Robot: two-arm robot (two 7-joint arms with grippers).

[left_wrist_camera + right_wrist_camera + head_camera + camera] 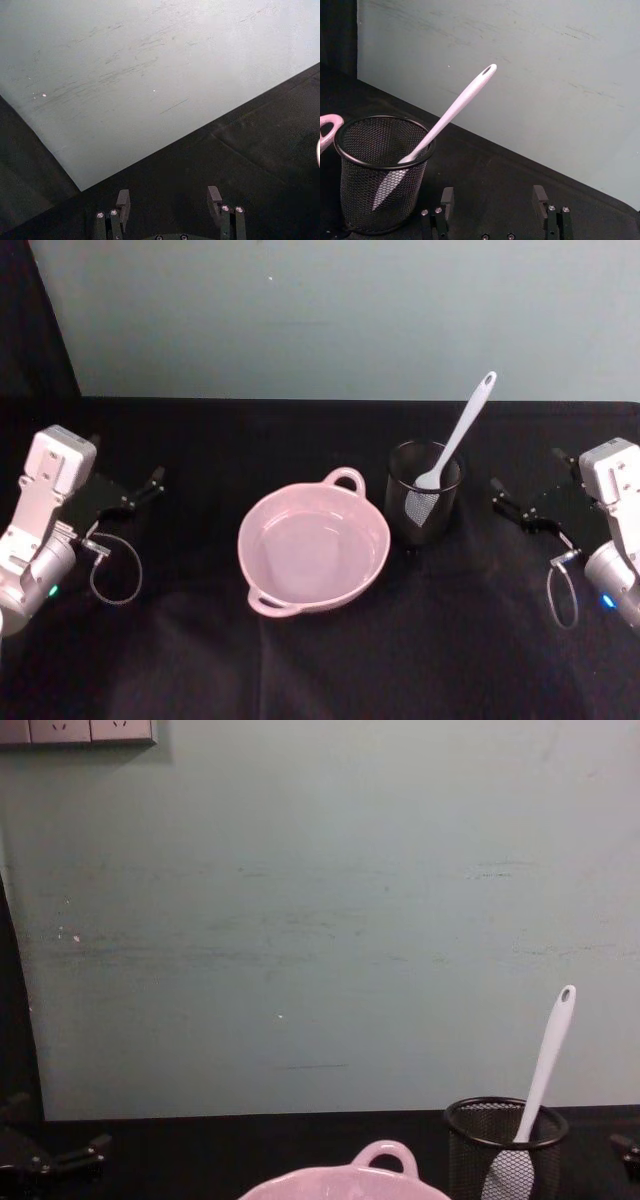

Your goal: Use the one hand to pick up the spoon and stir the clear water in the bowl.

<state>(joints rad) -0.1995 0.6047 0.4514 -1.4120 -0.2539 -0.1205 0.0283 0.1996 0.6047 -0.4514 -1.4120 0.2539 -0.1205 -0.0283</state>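
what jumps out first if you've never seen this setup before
The pale pink bowl sits in the middle of the black cloth and draws the eye first. Just to its right, the white spoon stands scoop-down in a black mesh cup, its handle leaning up toward the wall. The left gripper and right gripper sit open at the table's two sides, touching nothing.

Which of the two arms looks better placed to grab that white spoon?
The right. The open right gripper sits just beside the mesh cup holding the spoon, whose handle leans toward that side. The left gripper waits on the far side of the bowl, farther off.
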